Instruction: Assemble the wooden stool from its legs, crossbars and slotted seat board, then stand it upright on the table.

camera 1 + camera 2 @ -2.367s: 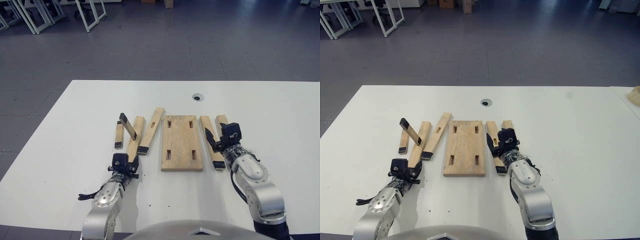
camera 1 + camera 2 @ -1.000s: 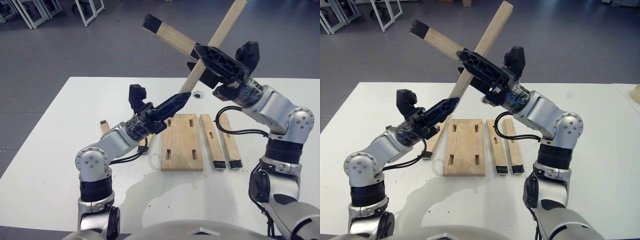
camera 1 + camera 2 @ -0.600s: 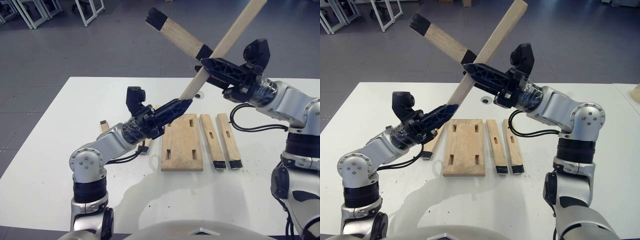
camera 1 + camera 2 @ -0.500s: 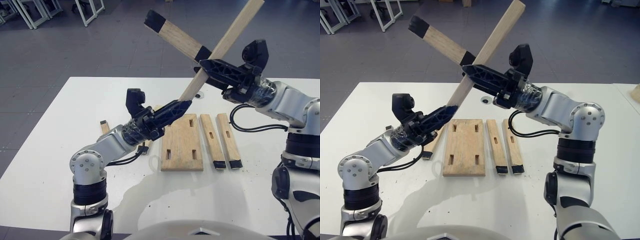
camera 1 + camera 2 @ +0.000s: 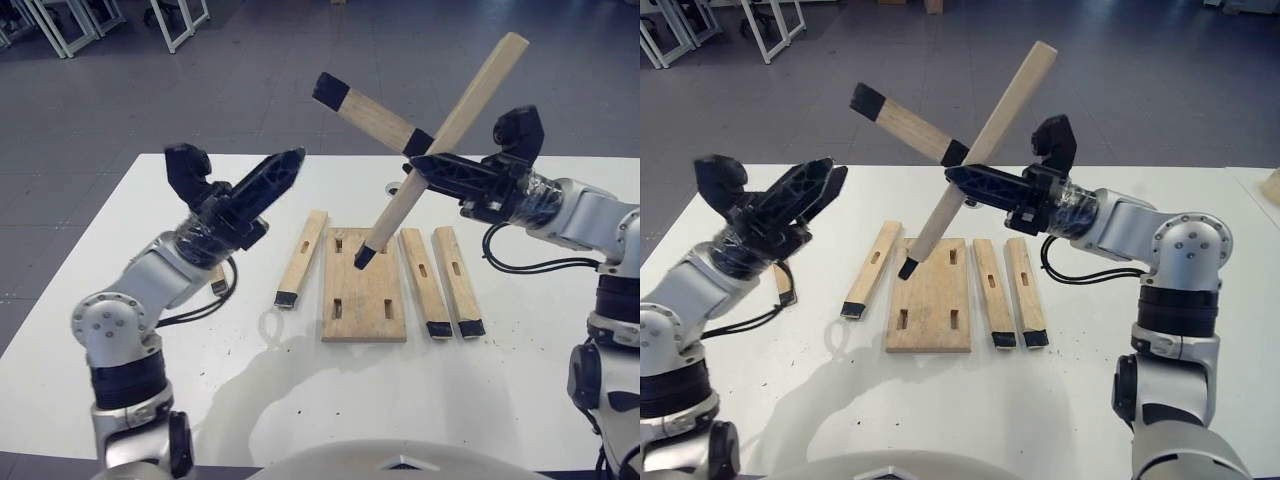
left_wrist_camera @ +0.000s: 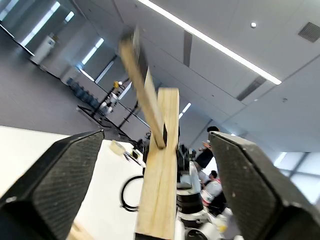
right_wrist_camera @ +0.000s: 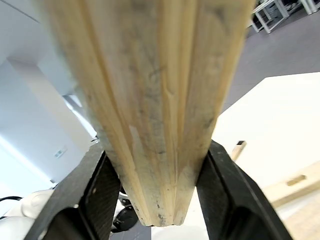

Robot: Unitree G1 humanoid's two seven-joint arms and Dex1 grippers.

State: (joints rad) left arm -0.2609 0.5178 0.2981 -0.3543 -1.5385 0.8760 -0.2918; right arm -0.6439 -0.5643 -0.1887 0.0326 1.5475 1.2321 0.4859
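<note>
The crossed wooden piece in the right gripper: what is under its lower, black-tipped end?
The slotted seat board lies flat on the table beneath it. The crossed piece covers a little of the board's far end; whether the tip touches the board cannot be told.

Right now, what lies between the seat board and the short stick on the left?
One black-tipped leg lies flat there, apart from the seat board and the short stick. Both eye views show it.
</note>
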